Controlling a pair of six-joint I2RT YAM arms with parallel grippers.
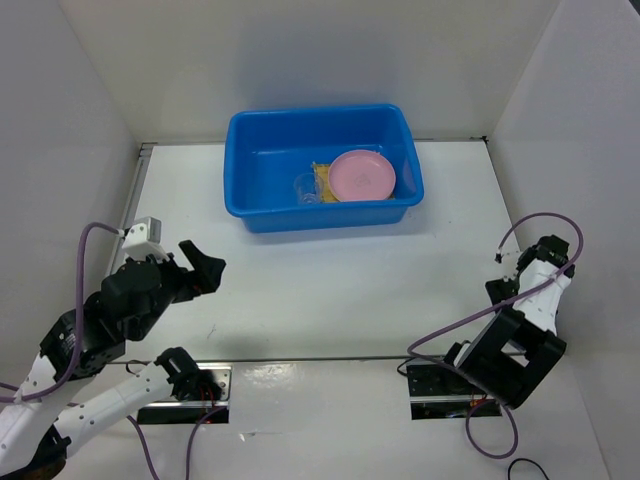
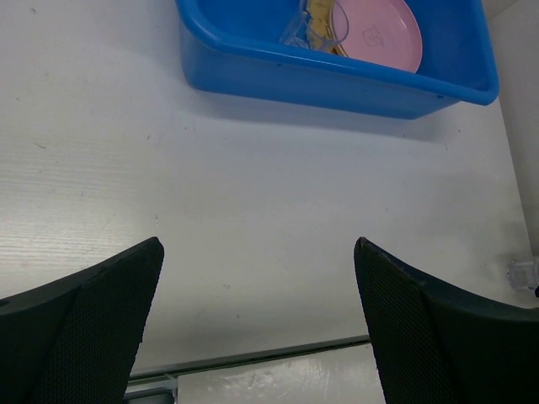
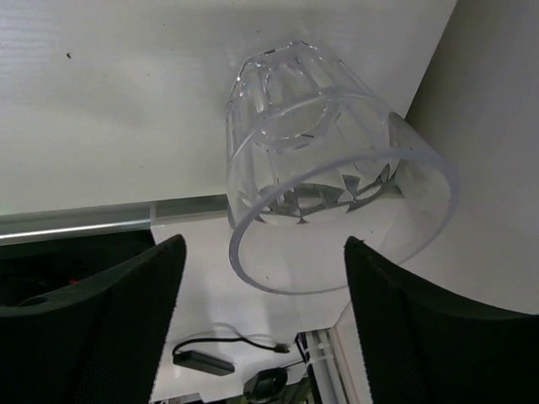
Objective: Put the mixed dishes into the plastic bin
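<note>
The blue plastic bin (image 1: 262,170) stands at the back middle of the table. Inside it a round pink plate (image 1: 362,175) lies on a yellow woven mat (image 1: 320,178), with a clear glass (image 1: 304,188) beside them. The left wrist view shows the bin (image 2: 337,82), plate (image 2: 379,34) and mat (image 2: 320,15) too. The tan-orange plate is out of view. My left gripper (image 1: 205,260) (image 2: 258,244) is open and empty over bare table, well short of the bin. My right gripper (image 1: 500,275) (image 3: 265,244) is open, with a second clear glass (image 3: 295,109) just beyond its fingertips, not gripped.
White walls enclose the table on the left, back and right. The second glass (image 1: 497,258) is near the right wall and the front seam of the table (image 3: 84,220). Cables lie below the table's front edge.
</note>
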